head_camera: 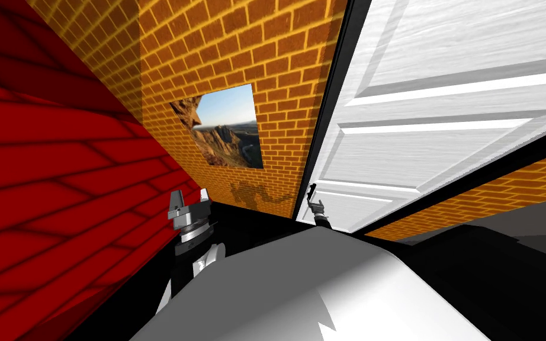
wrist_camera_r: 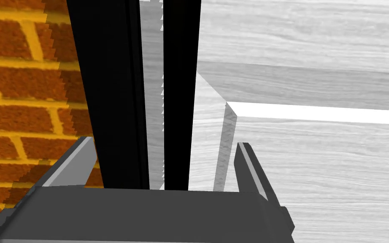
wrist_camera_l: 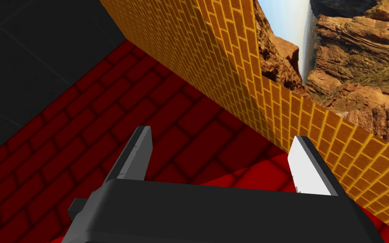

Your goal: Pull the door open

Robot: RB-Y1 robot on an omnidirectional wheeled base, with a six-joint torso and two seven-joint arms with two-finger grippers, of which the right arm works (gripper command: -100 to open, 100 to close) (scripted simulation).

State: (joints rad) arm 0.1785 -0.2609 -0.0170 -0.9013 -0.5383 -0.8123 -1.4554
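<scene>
A white panelled door (head_camera: pixel 443 118) stands to my right in a black frame (head_camera: pixel 331 106). My right gripper (head_camera: pixel 316 207) is small and dark at the door's edge beside the frame, low on the door. In the right wrist view this gripper (wrist_camera_r: pixel 160 166) is open. Its fingers straddle two black vertical strips (wrist_camera_r: pixel 105 105) with a grey strip between them. One finger is over the brick side, the other over the door's white panel (wrist_camera_r: pixel 316 168). Nothing is pressed between them. My left gripper (head_camera: pixel 189 204) is raised by the red wall, open and empty (wrist_camera_l: pixel 221 162).
An orange brick wall (head_camera: pixel 236 47) with a canyon picture (head_camera: pixel 227 127) runs left of the door frame. A red brick wall (head_camera: pixel 41 177) stands close on my left. More orange brick (head_camera: pixel 503 183) shows beyond the frame on the right.
</scene>
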